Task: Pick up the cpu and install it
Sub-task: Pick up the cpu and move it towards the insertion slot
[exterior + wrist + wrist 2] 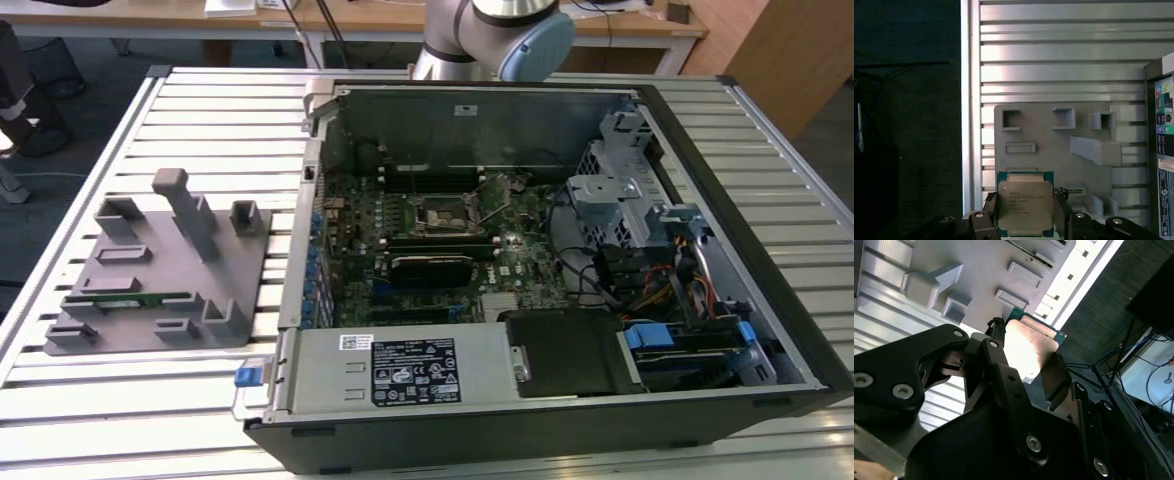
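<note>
Your tool (1025, 216) is gripping the cpu (1025, 197) by two of its sides. In the first wrist view one black finger is pressing on each side of it. So the picking-up part looks done to me. The cpu is hanging in the air over the near end of the grey tray (1054, 145), and it is not touching the tray.

The putting-in part is not done yet. In the exterior view the black socket (447, 215) is sitting in the middle of the green board inside the open computer case (747, 200). It looks like there is no chip in it, but I cannot tell for sure. The tray is lying well apart from the socket, on the exterior view's left of the case.

The cpu is a small flat square. Its top is smooth, silvery metal that is shining in the light, and a thin green rim is showing around it. The fingers (1001, 370) look hard and black, with round screws in them. The tray is dull grey, with little blocks and empty pockets standing up from it. A long thin green memory stick (127, 298) is lying on it. The worktop (1054, 50) is made of long shiny metal slats with gaps between them.
</note>
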`<state>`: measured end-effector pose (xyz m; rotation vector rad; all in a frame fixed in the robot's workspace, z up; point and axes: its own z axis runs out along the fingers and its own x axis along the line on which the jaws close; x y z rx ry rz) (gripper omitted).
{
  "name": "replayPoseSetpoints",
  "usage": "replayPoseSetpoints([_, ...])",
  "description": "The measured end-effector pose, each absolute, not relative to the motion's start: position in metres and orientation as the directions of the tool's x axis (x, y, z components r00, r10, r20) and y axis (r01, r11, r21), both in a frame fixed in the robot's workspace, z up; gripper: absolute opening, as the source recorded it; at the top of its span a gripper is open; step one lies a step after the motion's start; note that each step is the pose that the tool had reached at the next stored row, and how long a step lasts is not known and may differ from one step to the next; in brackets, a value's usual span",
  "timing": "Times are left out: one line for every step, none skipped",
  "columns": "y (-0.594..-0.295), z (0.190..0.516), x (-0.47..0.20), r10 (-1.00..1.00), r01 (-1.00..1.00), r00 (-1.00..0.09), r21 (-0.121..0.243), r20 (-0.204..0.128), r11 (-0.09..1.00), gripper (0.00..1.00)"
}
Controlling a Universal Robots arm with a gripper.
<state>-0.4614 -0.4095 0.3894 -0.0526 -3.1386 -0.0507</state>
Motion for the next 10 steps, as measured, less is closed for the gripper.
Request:
replayPoseSetpoints([-0.41, 0.391, -0.461, 0.033, 0.034, -0.999, 0.032, 0.003, 0.999, 0.53])
replayPoseSetpoints([-0.41, 0.393, -0.461, 0.033, 0.034, -0.999, 0.032, 0.003, 0.999, 0.53])
replayPoseSetpoints([-0.41, 0.396, -0.461, 0.033, 0.034, -0.999, 0.032, 0.003, 0.999, 0.53])
replayPoseSetpoints([-0.41, 0.398, -0.461, 0.033, 0.034, -0.999, 0.032, 0.003, 0.999, 0.53])
replayPoseSetpoints([-0.41, 0.4, -0.461, 0.033, 0.034, -0.999, 0.032, 0.003, 0.999, 0.53])
replayPoseSetpoints([-0.41, 0.403, -0.461, 0.033, 0.034, -0.999, 0.032, 0.003, 0.999, 0.53])
replayPoseSetpoints([-0.409, 0.406, -0.461, 0.033, 0.033, -0.999, 0.032, 0.003, 0.999, 0.53])
replayPoseSetpoints([-0.409, 0.408, -0.461, 0.033, 0.033, -0.999, 0.032, 0.003, 0.999, 0.53])
replayPoseSetpoints([-0.41, 0.411, -0.461, 0.033, 0.033, -0.999, 0.032, 0.003, 0.999, 0.53])
replayPoseSetpoints([-0.409, 0.414, -0.461, 0.033, 0.034, -0.999, 0.032, 0.003, 0.999, 0.53])
